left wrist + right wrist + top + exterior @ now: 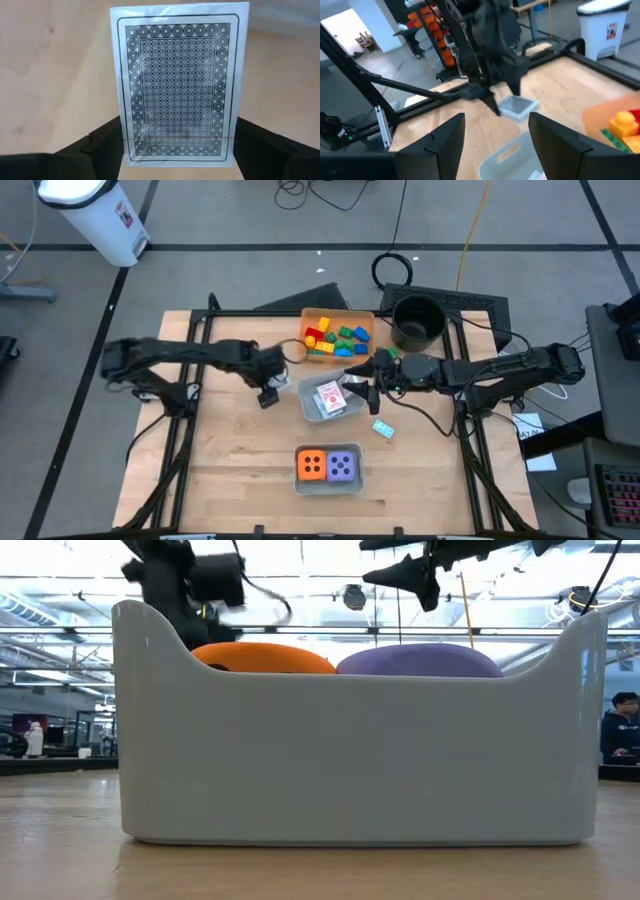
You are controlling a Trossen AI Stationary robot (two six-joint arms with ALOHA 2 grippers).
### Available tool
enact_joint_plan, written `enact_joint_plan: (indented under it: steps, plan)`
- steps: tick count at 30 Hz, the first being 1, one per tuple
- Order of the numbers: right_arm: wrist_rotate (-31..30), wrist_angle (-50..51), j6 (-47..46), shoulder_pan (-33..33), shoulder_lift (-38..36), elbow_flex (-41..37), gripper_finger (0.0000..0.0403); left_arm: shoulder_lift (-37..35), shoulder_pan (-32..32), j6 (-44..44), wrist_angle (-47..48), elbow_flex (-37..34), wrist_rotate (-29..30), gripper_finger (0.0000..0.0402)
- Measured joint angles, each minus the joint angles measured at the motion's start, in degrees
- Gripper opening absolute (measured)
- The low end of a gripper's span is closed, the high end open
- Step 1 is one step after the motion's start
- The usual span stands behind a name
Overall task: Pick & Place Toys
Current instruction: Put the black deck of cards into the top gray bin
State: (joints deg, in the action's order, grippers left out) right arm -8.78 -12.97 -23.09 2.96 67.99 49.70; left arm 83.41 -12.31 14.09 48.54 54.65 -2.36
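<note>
My left gripper (268, 393) points down over the table's left half and is shut on a white playing card (177, 85) with a black patterned back. The right wrist view also shows this card (518, 107), under the left arm. My right gripper (358, 380) stands open and level above the clear grey tray (308, 402), which holds a pink card (330, 396). A teal card (383, 428) lies flat on the wood. The orange tray (337, 313) holds coloured bricks (335, 338). An orange die (312, 465) and a purple die (343, 467) sit in a grey tray (328, 485). My left gripper holds the white card by its two long edges (123, 135), close to one short end, one finger (102, 140) on each side. The fingers come from above, pointing down. The card lies nearly flat below them, patterned back up, and seems clear of the wood.
A black pot (417, 322) stands at the far right beside the orange tray. In the low view the grey dice tray's wall (350, 750) fills the front, with both dice tops above its rim. Bare wood lies left of and near the left gripper.
</note>
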Motion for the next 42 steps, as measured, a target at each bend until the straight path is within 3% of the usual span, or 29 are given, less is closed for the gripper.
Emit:
enact_joint_plan:
  steps: [6,10,18,30,42]
  plan:
    - [0.14,-3.6,4.65,0.02,0.0,0.06,0.0212,-13.3,-1.88,8.0,-5.23,0.08,-17.38,0.0299]
    - [5.33,-4.24,7.53,0.02,0.1,1.08,0.0212,-18.57,-1.45,18.05,-14.32,0.11,-26.13,0.0299]
    - [10.6,-0.22,19.49,2.14,3.34,9.48,0.0212,-17.86,3.78,32.17,-34.95,0.23,-37.11,0.0299]
    - [17.92,2.63,20.81,2.78,7.13,16.08,0.0212,-10.81,11.66,43.34,-54.83,0.2,-41.22,0.0299]
    - [24.65,-4.91,16.55,3.04,10.27,16.1,0.0212,-3.53,11.91,48.11,-74.01,0.19,-41.78,0.0299]
